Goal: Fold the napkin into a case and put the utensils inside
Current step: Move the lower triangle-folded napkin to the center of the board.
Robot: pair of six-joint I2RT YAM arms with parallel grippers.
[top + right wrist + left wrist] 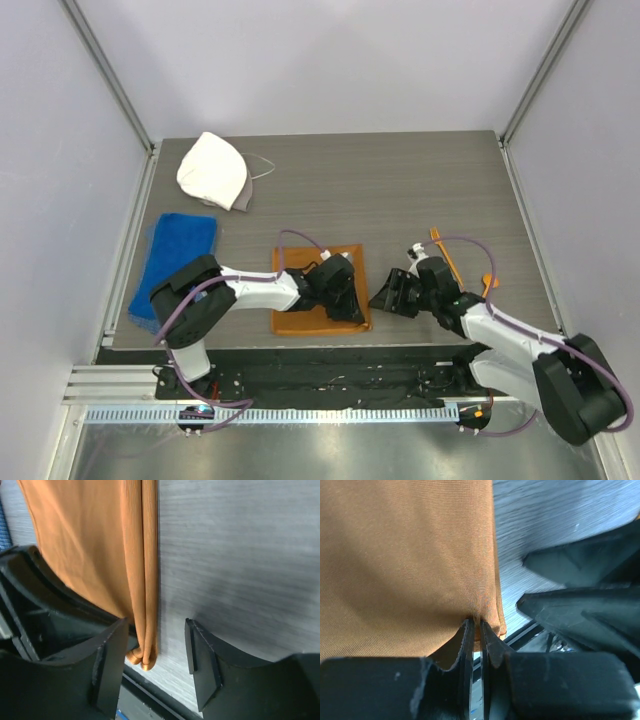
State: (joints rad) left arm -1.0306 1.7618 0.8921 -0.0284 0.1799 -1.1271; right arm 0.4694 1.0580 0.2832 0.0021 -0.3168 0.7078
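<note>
The rust-orange napkin [305, 318] lies folded into a rectangle near the table's front edge. My left gripper [348, 306] is over its near right part, shut on the cloth near the right edge [475, 623]; the cloth [405, 560] fills about the left half of that view. My right gripper [386, 298] is open just right of the napkin. In the right wrist view the napkin's doubled folded edge [142, 580] runs between its fingers [156, 632], close to the left one. The orange fork [444, 250] and spoon [488, 282] lie to the right, behind the right arm.
A blue towel [176, 262] lies at the left edge of the table. A white rounded cloth cap [213, 170] sits at the back left. The table's front edge and black rail [330, 350] run just below the napkin. The right gripper's black body [580, 605] shows in the left wrist view.
</note>
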